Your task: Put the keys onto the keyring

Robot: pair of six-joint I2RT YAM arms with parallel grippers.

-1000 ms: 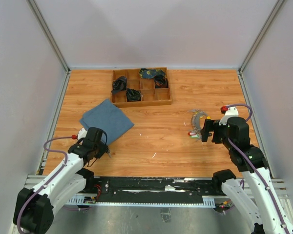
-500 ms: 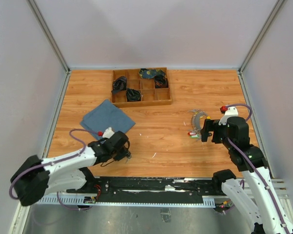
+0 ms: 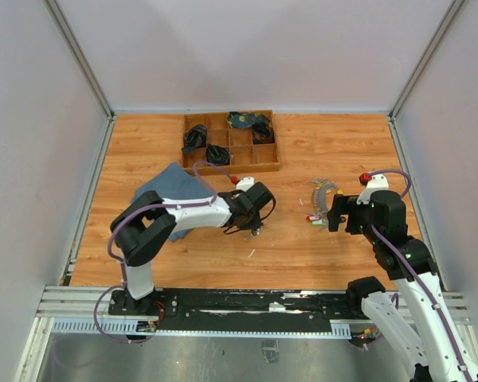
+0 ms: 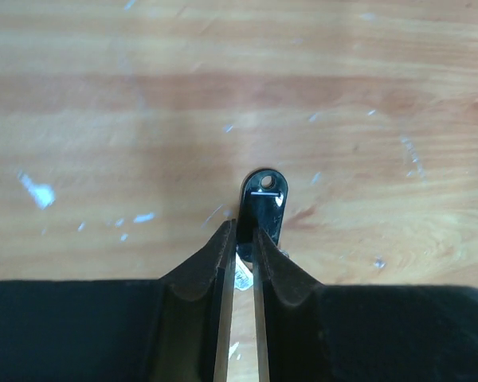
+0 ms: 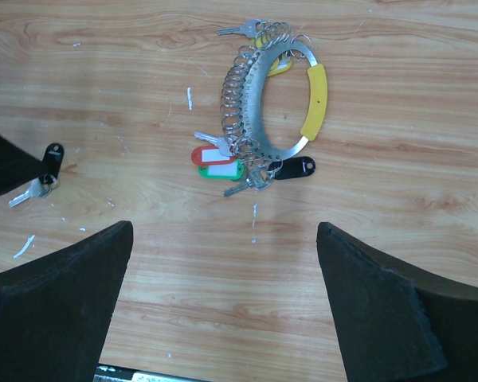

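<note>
The left end effector [image 4: 239,231], mid-counter, pinches a loose black-headed key [image 4: 263,203] by its head, likely to carry it toward 3 o'clock. At 12 o'clock a wooden tray [image 3: 229,168] holds dark bundles [image 3: 195,137] in some compartments. The keyring [image 5: 260,111] with its fanned keys [image 5: 215,163] lies at 3 o'clock beneath the spread right end effector [image 5: 223,231].

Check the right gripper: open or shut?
Open. The right gripper's fingers stand wide apart in its wrist view, holding nothing; the keyring lies on the table beyond them.
</note>
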